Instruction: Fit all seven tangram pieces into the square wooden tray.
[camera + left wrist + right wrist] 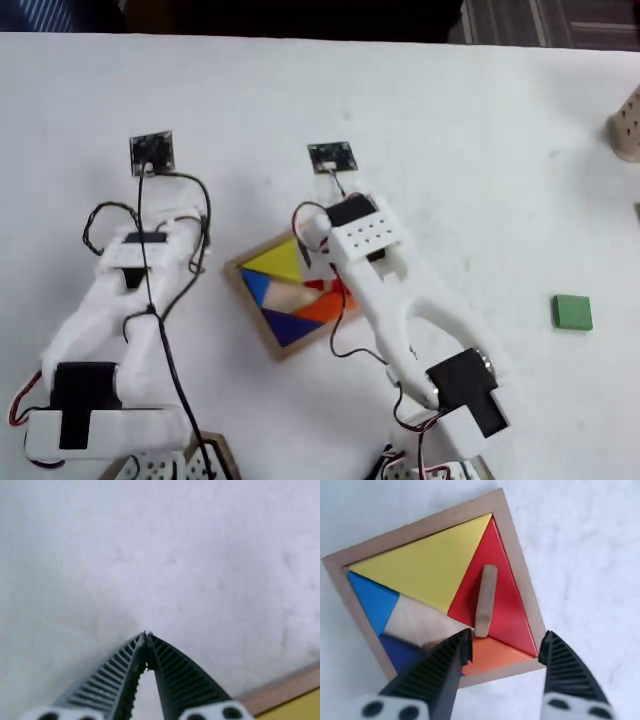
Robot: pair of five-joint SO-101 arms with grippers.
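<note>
The table (450, 130) carries both arms; the left arm (110, 310) sits left of the tray (420, 527), the right arm (390, 300) reaches over it from the near side. The tray lies mid-table, turned corner-on; in it are a yellow triangle (427, 567) and a red triangle (510, 615), then an orange piece (492, 655), a blue piece (372, 600) and a dark blue piece (400, 652), with a bare gap (420, 622) between them. The right gripper (505, 642) hangs above the tray's far right side, jaws spread; the left gripper (146, 636) is pressed together over bare table just beside the tray. A wood piece (486, 600) stands on edge on the red triangle, not seated; a green square (572, 311) lies to the right, well apart from the tray.

The step in hand looks like seating the wood piece. Pinch it across its thin faces, low enough not to tip it; lift straight so the red triangle stays put; turn it flat, match its edges to the gap, lower gently; release only once it sits flush.
</note>
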